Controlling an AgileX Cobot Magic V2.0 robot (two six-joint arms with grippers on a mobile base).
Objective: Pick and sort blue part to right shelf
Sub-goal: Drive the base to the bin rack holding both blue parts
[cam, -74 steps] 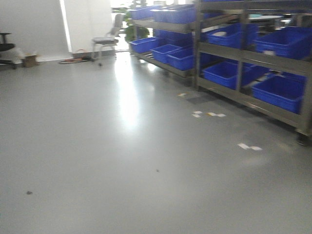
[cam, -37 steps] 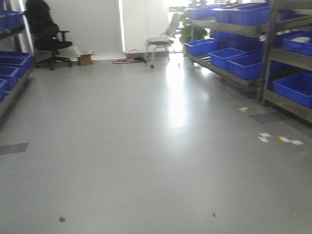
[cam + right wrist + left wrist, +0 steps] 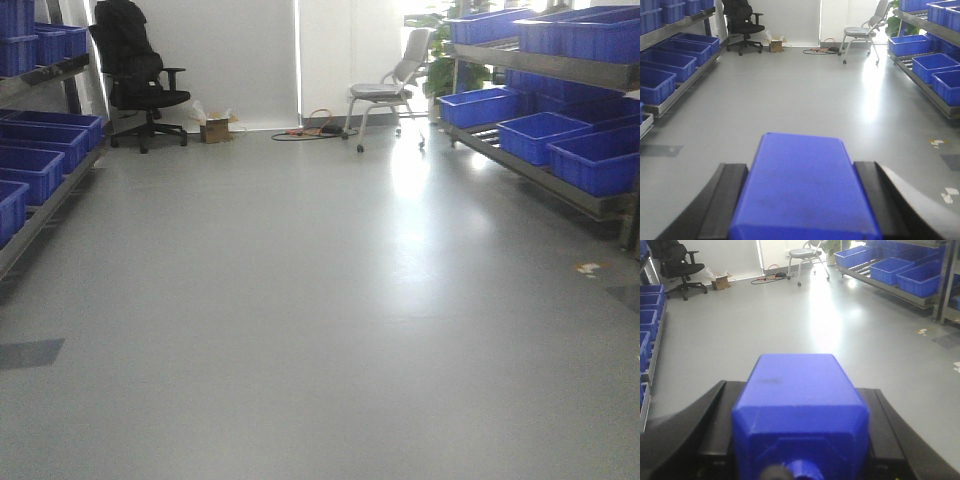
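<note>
Grey glossy floor (image 3: 300,330); blue bins (image 3: 598,158) on right shelf (image 3: 520,165).

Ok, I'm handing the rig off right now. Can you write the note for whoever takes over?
Left gripper: jaws shut on a blue part, in the lower middle of the left wrist view.
Right gripper: jaws shut on a second blue part.
The base faces down the open aisle. The right shelf with its blue bins lies ahead on the right, probably too far for either arm.
Done: both parts are picked.
Left: drive up to the right shelf and set each part in a bin. The pictures do not show which bin is meant.
</note>
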